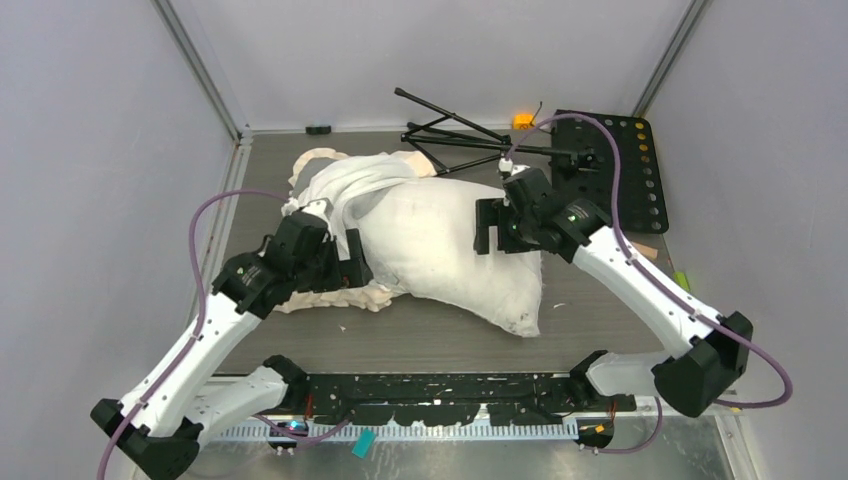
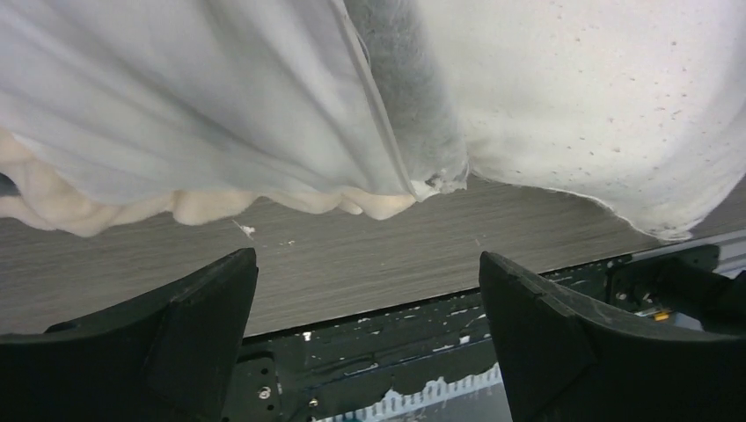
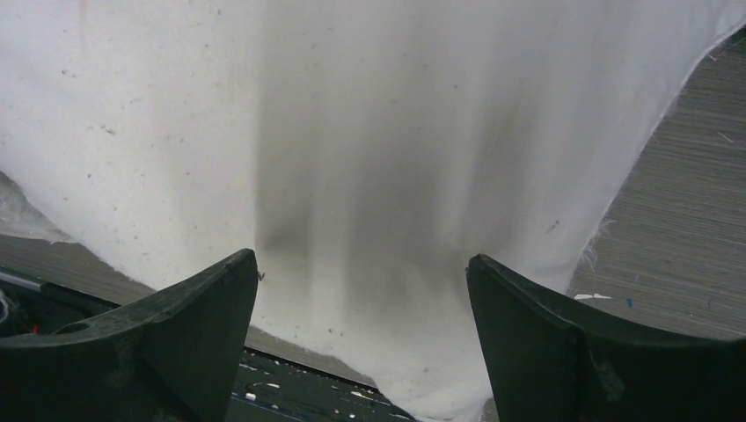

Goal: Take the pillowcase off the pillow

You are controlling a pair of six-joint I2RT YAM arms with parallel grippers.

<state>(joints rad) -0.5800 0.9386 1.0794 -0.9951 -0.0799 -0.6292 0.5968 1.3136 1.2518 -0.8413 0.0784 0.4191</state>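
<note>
The off-white pillow lies across the middle of the table. The pillowcase is bunched over its left end, cream-white side out, with the ruffled frill spilling onto the table. My left gripper is open and empty at the near edge of the bunched cover. In the left wrist view the cover, a grey plush strip, the frill and the pillow lie beyond the open left gripper. My right gripper is open and empty over the pillow's right half, and its fingers hold nothing.
A folded black tripod lies behind the pillow. A black perforated plate sits at the back right, with a small orange object beside it. A black rail runs along the table's near edge.
</note>
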